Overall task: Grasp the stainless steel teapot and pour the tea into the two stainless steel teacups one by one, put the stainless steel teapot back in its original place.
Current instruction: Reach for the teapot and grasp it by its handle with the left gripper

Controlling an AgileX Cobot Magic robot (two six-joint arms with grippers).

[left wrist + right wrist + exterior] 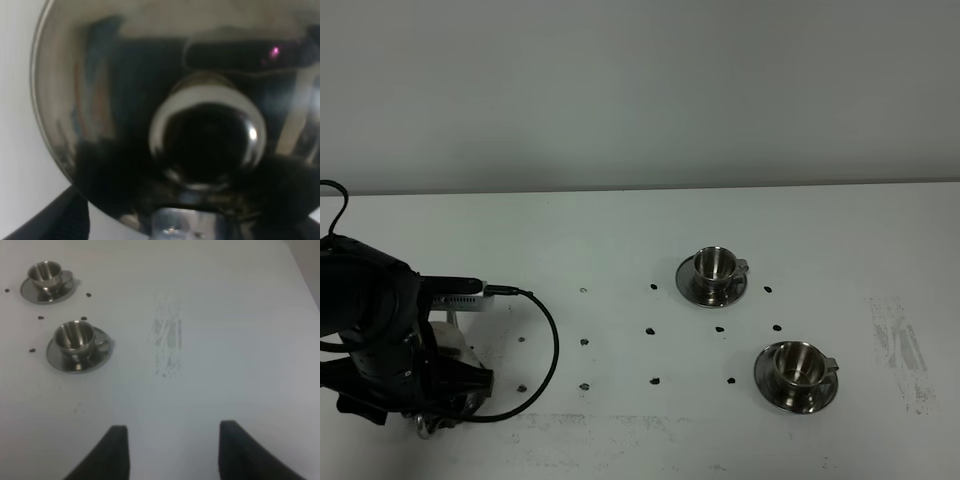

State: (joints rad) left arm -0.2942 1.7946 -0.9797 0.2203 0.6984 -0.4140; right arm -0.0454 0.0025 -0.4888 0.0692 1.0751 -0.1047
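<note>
The stainless steel teapot (205, 135) fills the left wrist view from very close: its domed lid with a round knob, and part of a steel handle at the lower edge. In the high view my left arm and gripper (440, 390) cover it at the table's front left; only a sliver of shiny metal (425, 428) shows beneath. The left fingers are not clearly visible. The two stainless steel teacups stand on saucers at the right, one farther back (715, 264) (45, 272) and one nearer (798, 365) (74, 336). No tea shows in them. My right gripper (172, 450) is open and empty above bare table.
Small black dot marks (652, 328) lie in rows across the middle of the white table (620, 240). A grey scuffed patch (895, 340) is at the right, also in the right wrist view (167, 342). A black cable (545, 330) loops from the left arm.
</note>
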